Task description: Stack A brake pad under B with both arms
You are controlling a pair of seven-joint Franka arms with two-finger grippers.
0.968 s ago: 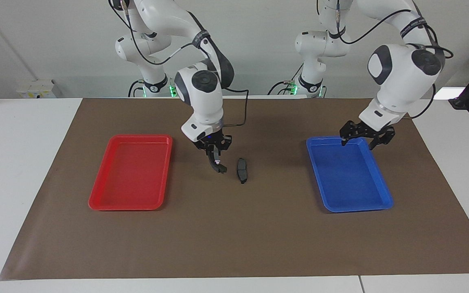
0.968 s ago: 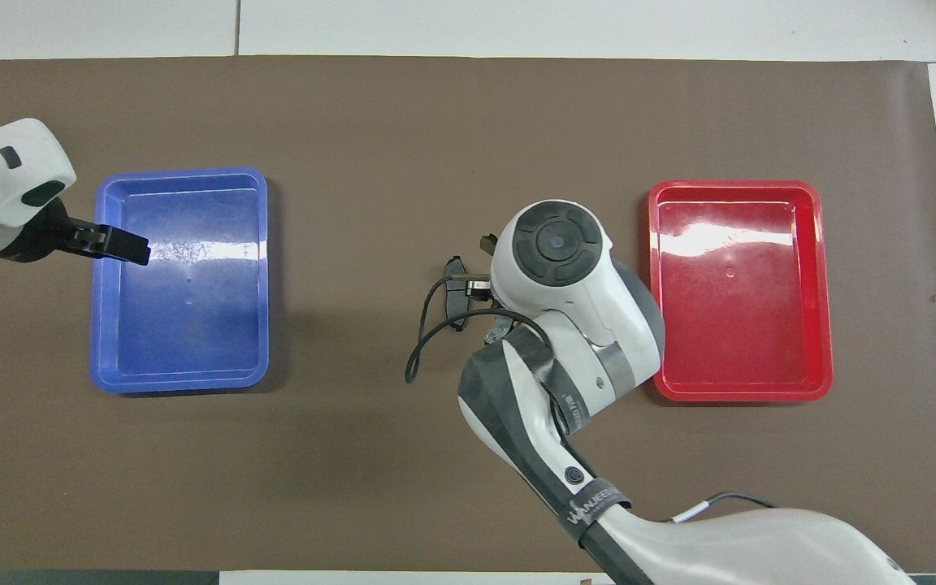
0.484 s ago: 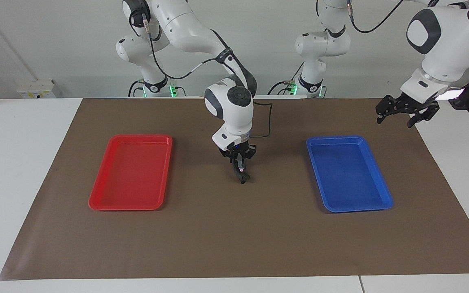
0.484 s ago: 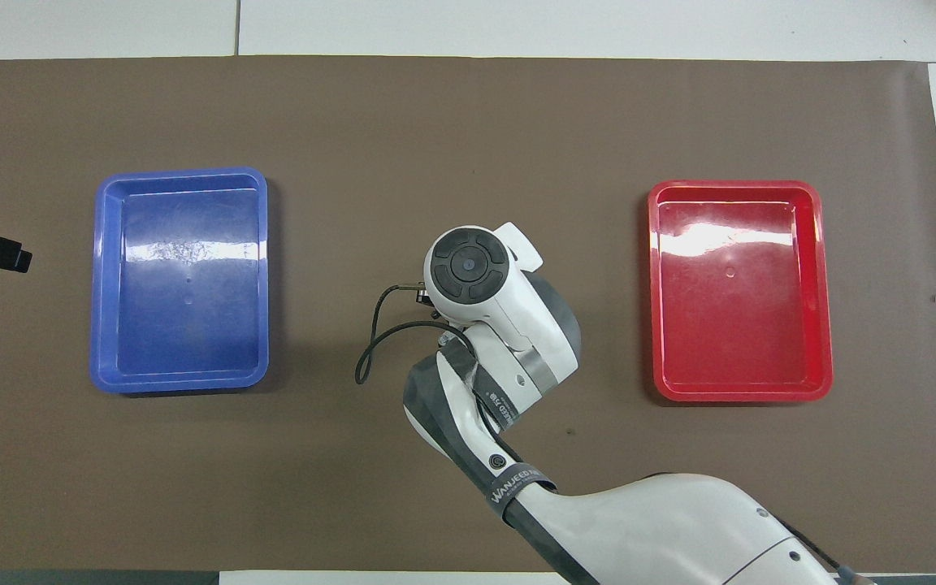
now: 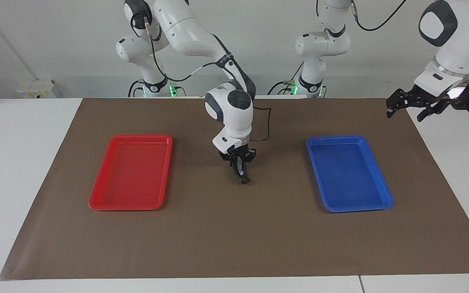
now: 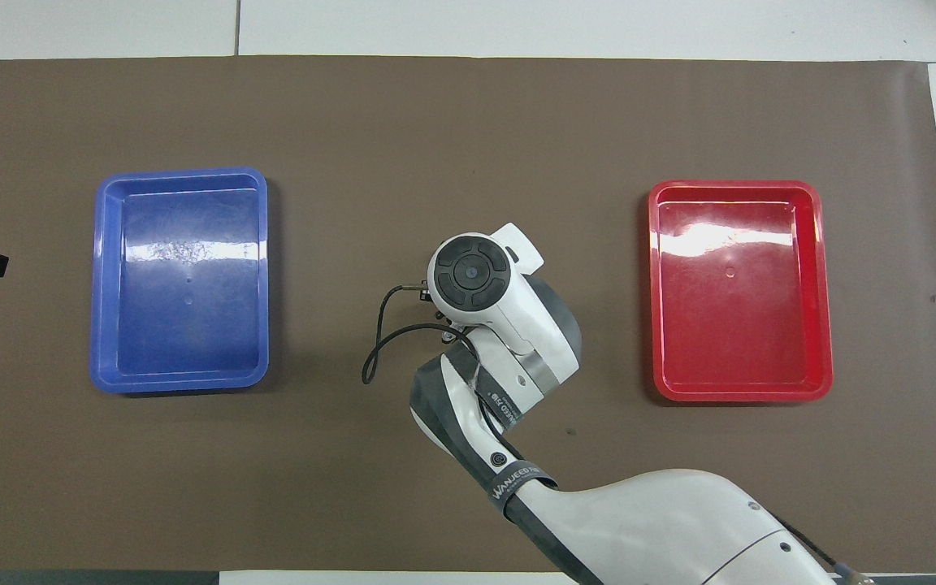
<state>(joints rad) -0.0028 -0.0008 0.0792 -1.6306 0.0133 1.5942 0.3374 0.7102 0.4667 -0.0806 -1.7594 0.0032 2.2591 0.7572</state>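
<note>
- We read "WANJEED" on the right arm's strap (image 6: 521,481), lower centre of the overhead view.
- Right gripper (image 5: 240,176), centre frame: jaws shut on B (image 5: 243,179); the A brake pad is hidden beneath.
- Left gripper (image 5: 406,107), upper right of the facing view: jaws wide, empty.

The rectangular red plastic tray (image 6: 824,284) and rectangular blue plastic tray (image 6: 101,276) look glossy, reflecting light. The brown paper-like mat (image 6: 468,122) is matt; the white arm shells (image 5: 185,24) look smooth.
</note>
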